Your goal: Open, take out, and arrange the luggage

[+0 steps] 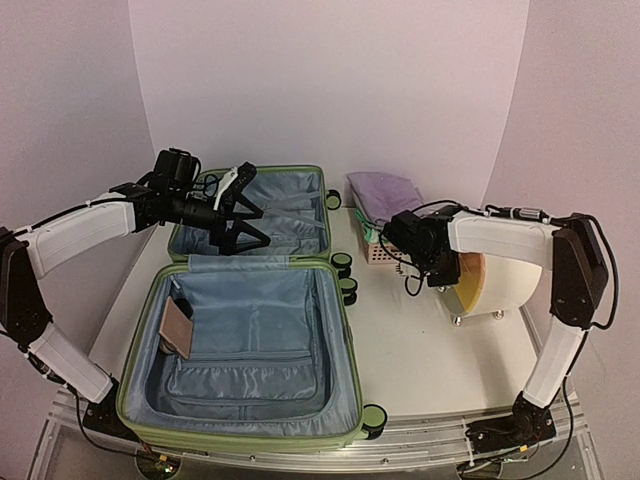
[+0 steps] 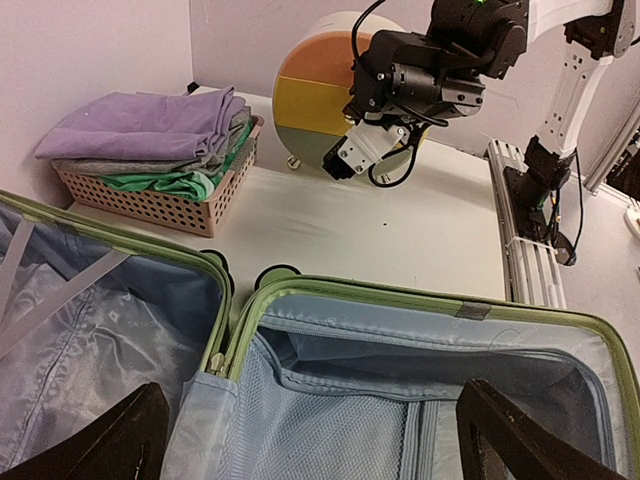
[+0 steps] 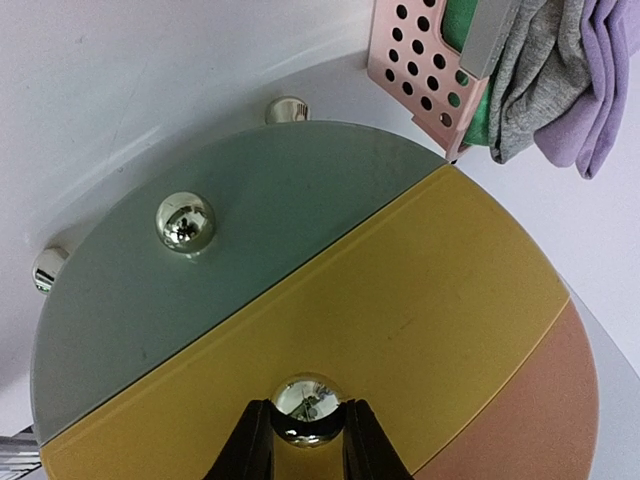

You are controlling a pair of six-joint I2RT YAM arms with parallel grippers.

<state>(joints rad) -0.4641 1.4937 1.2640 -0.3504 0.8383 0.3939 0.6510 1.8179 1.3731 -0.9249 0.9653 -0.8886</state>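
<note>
The luggage [image 1: 255, 330], a light-green hard-shell suitcase, lies open flat with both grey-blue lined halves up. A small brown item [image 1: 177, 328] rests in the near half by the left wall. My left gripper [image 1: 258, 226] hovers open over the far half near the hinge; in the left wrist view its fingertips [image 2: 510, 440] stand wide apart above the luggage [image 2: 400, 300] with nothing between them. My right gripper [image 3: 309, 425] is shut on a chrome knob [image 3: 309, 398] in the yellow band of the cream drum's front [image 3: 400, 300]. From above, the right gripper [image 1: 447, 272] sits against that front.
A pink slotted basket [image 1: 378, 250] with folded purple, grey and green clothes [image 2: 150, 130] stands right of the far half, beside the drum [image 1: 510, 275]. The drum front also has a grey-green band with another knob [image 3: 186, 222] and a pink band. Suitcase wheels [image 1: 346, 278] stick out toward the basket.
</note>
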